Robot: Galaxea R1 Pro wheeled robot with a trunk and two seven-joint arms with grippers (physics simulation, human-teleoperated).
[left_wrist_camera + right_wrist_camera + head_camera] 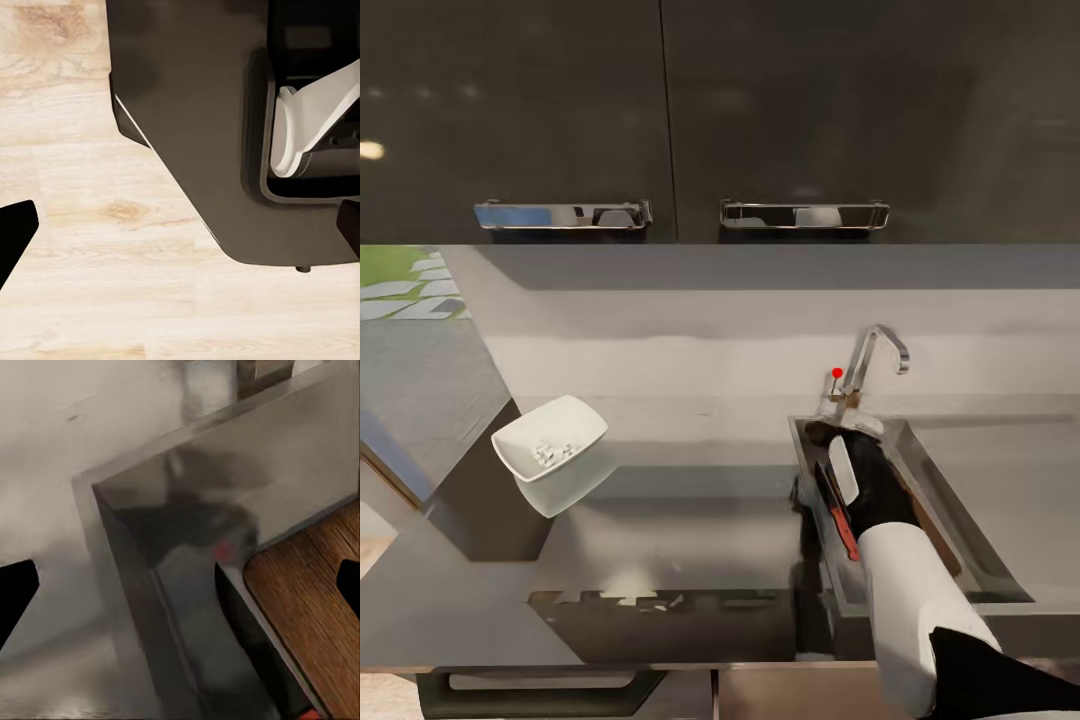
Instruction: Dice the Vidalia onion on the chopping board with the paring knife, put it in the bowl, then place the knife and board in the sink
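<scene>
Steel-grey rectangular sink (960, 540) holds the dark brown wooden chopping board (935, 535) under the right arm, with the red-handled paring knife (838, 510) at its left wall; judged nearly done, so withdraw straight up.

From the right wrist, the right gripper (180, 585) stands wide, empty, above the board's corner (315, 607).
</scene>
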